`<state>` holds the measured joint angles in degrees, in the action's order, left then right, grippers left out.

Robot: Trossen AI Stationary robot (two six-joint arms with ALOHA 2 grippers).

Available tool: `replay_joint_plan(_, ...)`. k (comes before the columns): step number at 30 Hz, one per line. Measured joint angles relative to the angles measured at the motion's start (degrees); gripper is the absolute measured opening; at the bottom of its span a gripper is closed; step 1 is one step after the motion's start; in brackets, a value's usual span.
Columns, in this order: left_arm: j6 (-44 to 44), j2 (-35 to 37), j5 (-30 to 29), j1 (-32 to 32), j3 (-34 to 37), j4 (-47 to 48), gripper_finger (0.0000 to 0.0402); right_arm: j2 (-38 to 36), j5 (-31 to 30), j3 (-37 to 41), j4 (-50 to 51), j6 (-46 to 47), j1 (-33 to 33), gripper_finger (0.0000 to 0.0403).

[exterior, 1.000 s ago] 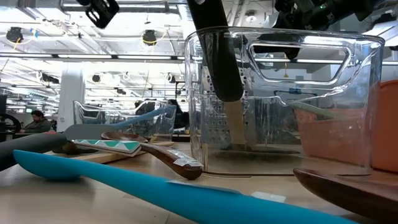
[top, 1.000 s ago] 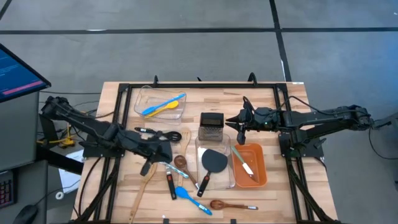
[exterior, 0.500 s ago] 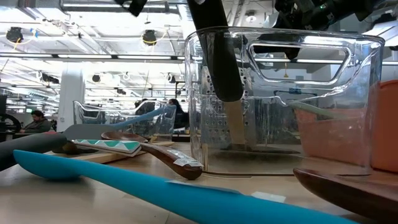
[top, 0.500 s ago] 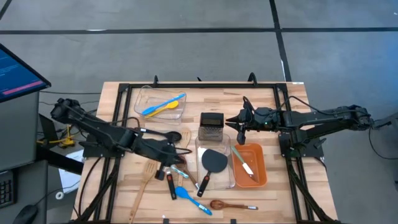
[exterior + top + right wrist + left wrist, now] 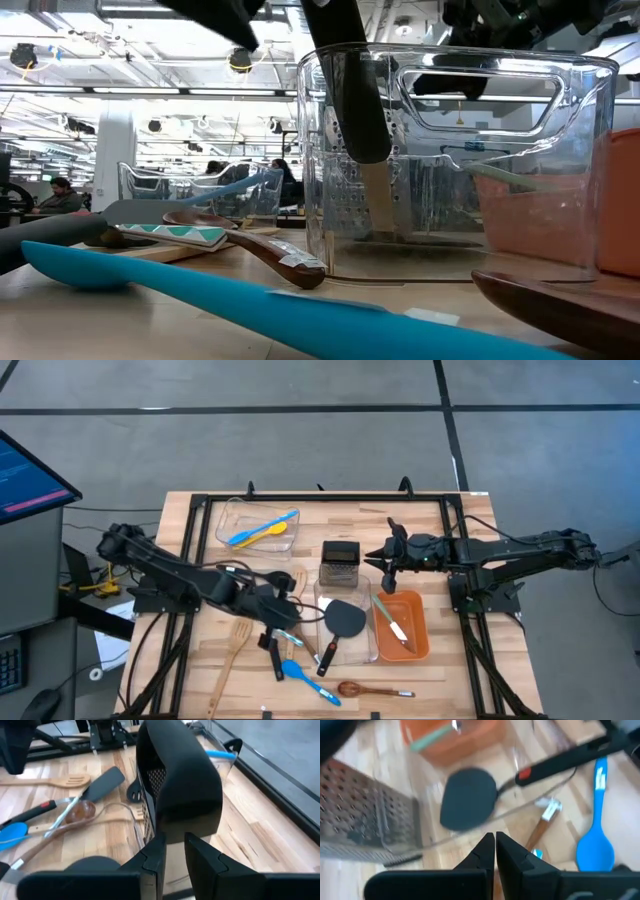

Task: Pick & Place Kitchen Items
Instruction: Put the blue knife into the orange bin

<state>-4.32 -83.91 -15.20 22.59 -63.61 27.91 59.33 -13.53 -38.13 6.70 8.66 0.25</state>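
**A:** Where's your left gripper (image 5: 287, 616)?

**B:** From overhead I see it above the wooden table (image 5: 440, 525), at about 8 o'clock from the steel box grater (image 5: 341, 557), fingers pressed together. Its wrist camera looks down on the round black turner (image 5: 345, 618), which leans in the tall clear plastic container (image 5: 372, 650) at 6 o'clock from the grater.

**A:** And the right gripper (image 5: 388, 563)?

**B:** At 3 o'clock from the grater, just beside it. In my wrist view it is part open and holds nothing; the broad glossy black shape is the grater's top.

**A:** The other kitchen items?

**B:** A blue plastic spoon (image 5: 262, 527) and a yellow one lie in the shallow clear tray (image 5: 225, 515) at 10 o'clock. The orange bin (image 5: 422, 630) at 4 o'clock holds a pale green-handled utensil (image 5: 392, 618). Another blue spoon (image 5: 300, 673), a wooden slotted spatula (image 5: 235, 640) and a dark wooden spoon (image 5: 352, 688) lie loose on the table between 6 and 8 o'clock.
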Motion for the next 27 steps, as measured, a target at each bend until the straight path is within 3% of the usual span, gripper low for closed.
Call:
replay_joint_plan(12,3.13,-0.67,-0.02,4.05,0.12,7.26,0.0003,0.0,-0.01,0.0,0.5,-0.02,0.0,0.0063)
replay_joint_plan(27,9.62,-0.62,-0.34,4.07,7.81,6.49,0.001,0.0,0.01,0.0,0.52,-0.04,0.0,0.0063)
